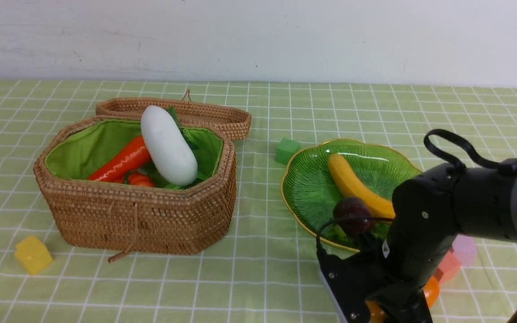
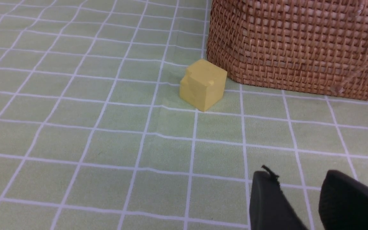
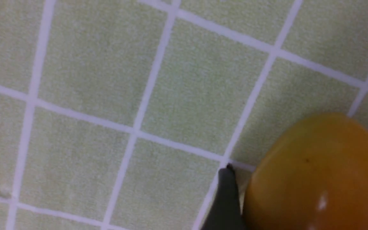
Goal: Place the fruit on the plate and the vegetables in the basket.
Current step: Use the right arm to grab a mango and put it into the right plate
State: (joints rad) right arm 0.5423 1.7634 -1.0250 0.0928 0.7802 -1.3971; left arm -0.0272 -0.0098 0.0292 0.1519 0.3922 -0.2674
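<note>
Closing my right hand on mango, 1 finger beside it, spread untellable; risk: smooth skin squirts off across worktop.

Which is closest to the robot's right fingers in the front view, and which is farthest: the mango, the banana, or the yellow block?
1. Mango: right at the right arm's tip, on the cloth.
2. Banana: on the plate behind the arm.
3. Yellow block: far across on the left, beside the basket.
</note>
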